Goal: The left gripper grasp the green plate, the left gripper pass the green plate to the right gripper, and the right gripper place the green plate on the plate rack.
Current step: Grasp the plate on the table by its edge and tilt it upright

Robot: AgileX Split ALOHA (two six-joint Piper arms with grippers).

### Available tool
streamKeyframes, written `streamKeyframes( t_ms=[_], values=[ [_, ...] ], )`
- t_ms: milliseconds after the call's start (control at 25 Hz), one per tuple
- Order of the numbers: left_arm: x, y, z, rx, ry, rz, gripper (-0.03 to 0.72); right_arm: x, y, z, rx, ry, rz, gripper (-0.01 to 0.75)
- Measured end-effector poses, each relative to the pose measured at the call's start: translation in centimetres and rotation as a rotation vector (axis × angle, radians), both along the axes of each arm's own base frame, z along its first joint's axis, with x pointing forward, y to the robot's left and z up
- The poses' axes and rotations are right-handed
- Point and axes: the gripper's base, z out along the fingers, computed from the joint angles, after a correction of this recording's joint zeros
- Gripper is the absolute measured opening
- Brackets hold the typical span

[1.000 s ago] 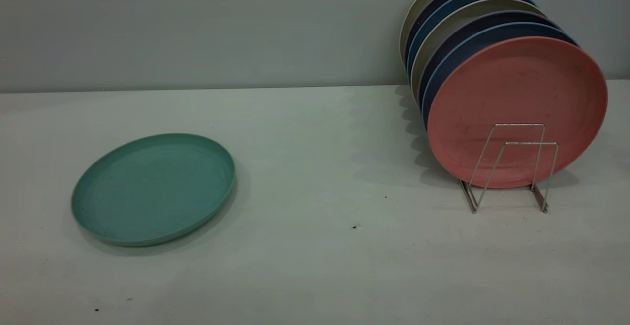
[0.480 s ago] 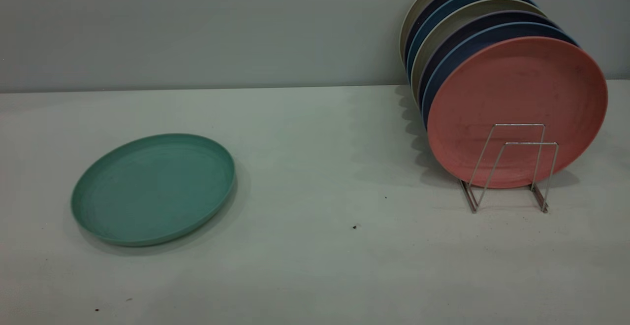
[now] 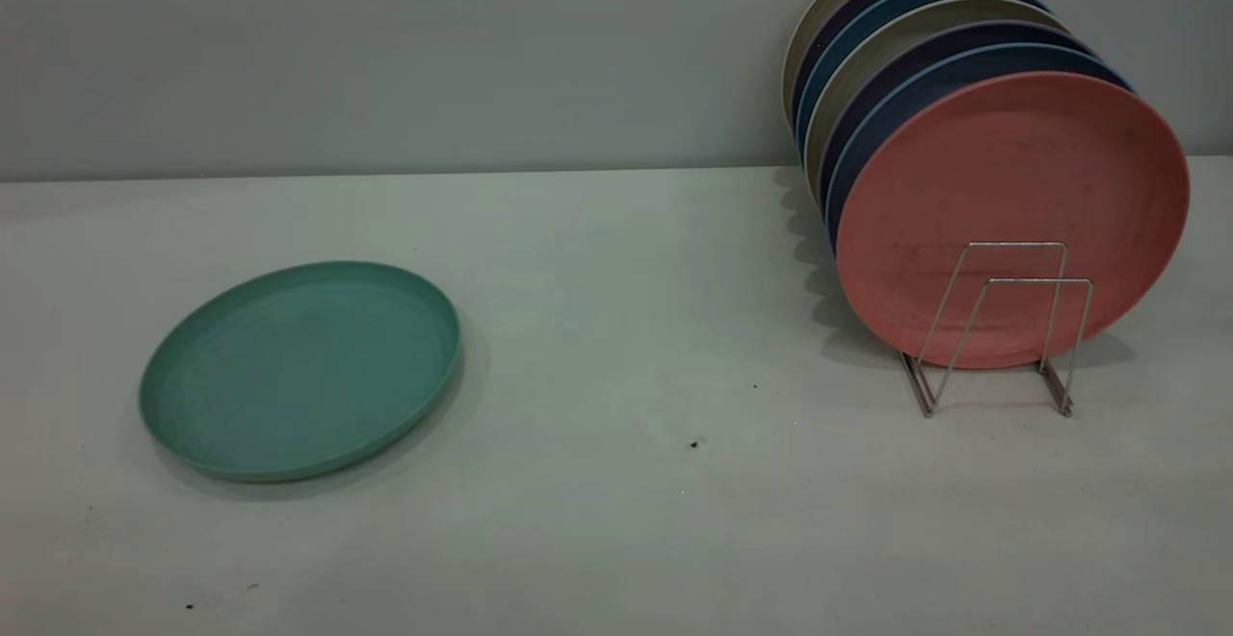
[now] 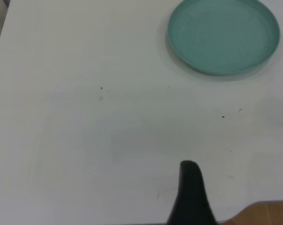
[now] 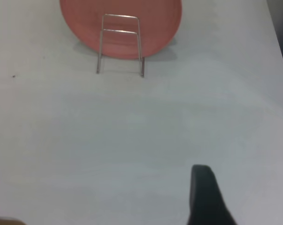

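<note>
The green plate [image 3: 301,368] lies flat on the white table at the left; the left wrist view shows the green plate [image 4: 223,35] too, far off. Only a black part of my left gripper [image 4: 190,194] shows there, well short of the plate, over bare table near the table's edge. The plate rack [image 3: 997,328] stands at the right, its two front wire loops empty. In the right wrist view the plate rack [image 5: 120,44] is far from my right gripper [image 5: 204,197], of which only a black part shows. Neither gripper appears in the exterior view.
Several plates stand on edge in the rack: a salmon-pink plate [image 3: 1011,193] in front, blue and beige ones behind it. A grey wall runs behind the table. A wide stretch of bare table [image 3: 655,328] lies between the green plate and the rack.
</note>
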Motion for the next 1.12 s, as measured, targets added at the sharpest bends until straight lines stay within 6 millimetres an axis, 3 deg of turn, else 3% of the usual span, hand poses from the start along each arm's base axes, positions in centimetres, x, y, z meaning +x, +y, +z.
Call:
streamKeyframes(
  t_ms=[680,840,1120],
  values=[
    [0.4,0.4,0.1,0.03,0.027,0.032,0.581,0.0,0.1,0.1,0.01,-0.005,0.007,0.44],
    [2.6,0.4,2.1,-0.017,0.089,0.07,0.581,1.4,0.1,1.9,0.012,-0.027,0.004,0.456],
    [10.7,0.5,7.2,-0.025,0.207,0.077,0.581,8.8,0.2,4.6,-0.001,0.112,0.01,0.504]
  ],
)
